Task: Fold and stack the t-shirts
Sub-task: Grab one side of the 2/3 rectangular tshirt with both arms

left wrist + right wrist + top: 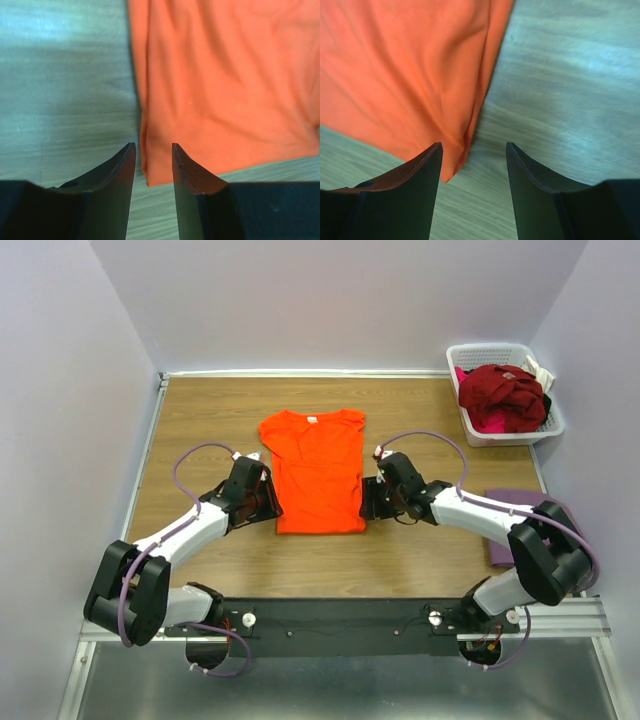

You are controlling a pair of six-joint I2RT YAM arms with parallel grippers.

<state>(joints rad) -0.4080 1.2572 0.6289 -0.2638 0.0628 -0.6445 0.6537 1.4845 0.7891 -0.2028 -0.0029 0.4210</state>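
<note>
Top external alone shows the whole orange tee flat at mid-counter, a red tee heaped in the basket and a purple tee at the right edge. Left wrist shows my left gripper narrowly parted and empty at the orange tee's hem corner. Right wrist shows my right gripper wide and empty beside the opposite hem corner.

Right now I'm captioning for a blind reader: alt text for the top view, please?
An orange t-shirt lies flat on the table, the left gripper and right gripper open at its lower corners. A white basket far right holds a dark red shirt; a purple shirt lies near right.
</note>
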